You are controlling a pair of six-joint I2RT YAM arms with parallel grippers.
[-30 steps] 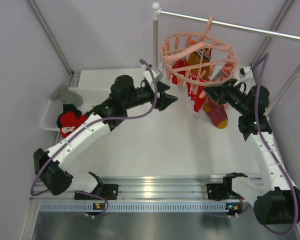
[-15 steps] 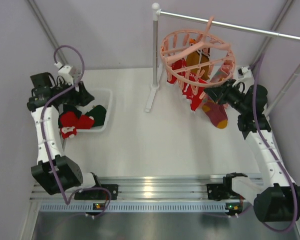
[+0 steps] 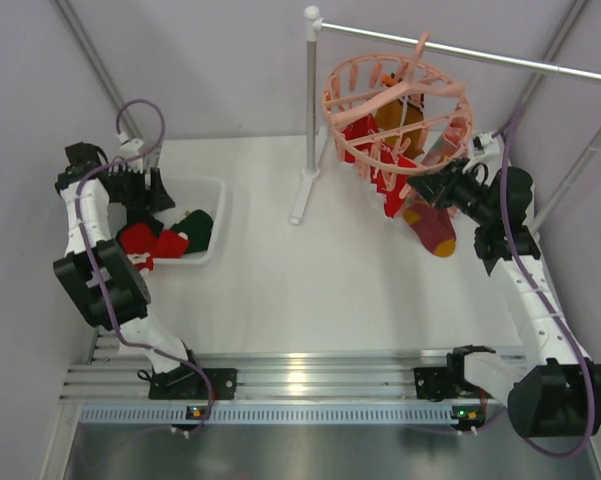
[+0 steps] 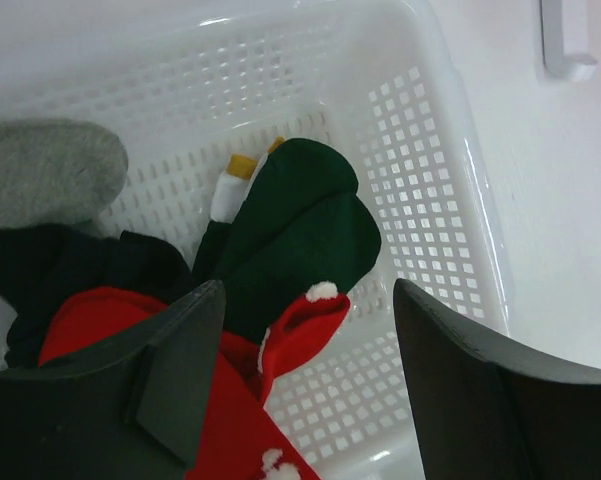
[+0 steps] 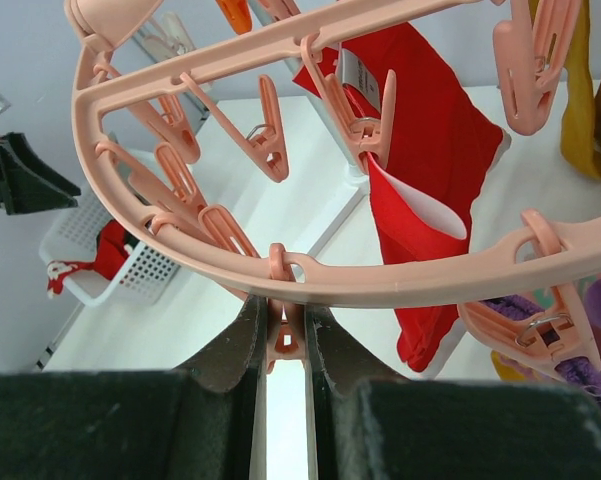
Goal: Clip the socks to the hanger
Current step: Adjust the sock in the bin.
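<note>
White bench from overhead: the pink hanger hangs on the rail, socks clipped beneath. Left wrist: my left jaws stand apart above the basket's green sock. Right wrist: my right jaws clamp a hanger clip.

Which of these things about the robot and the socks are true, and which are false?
1. The left pincer is open above the white mesh plastic basket. True.
2. The dark green sock is clipped up. False: it lies in the basket.
3. The right pincer is shut on a small pink clip of the round salmon-pink plastic hanger. True.
4. The hanger lies on the table. False: it hangs from the grey metal rail.
5. A red sock hangs from the hanger. True.
</note>
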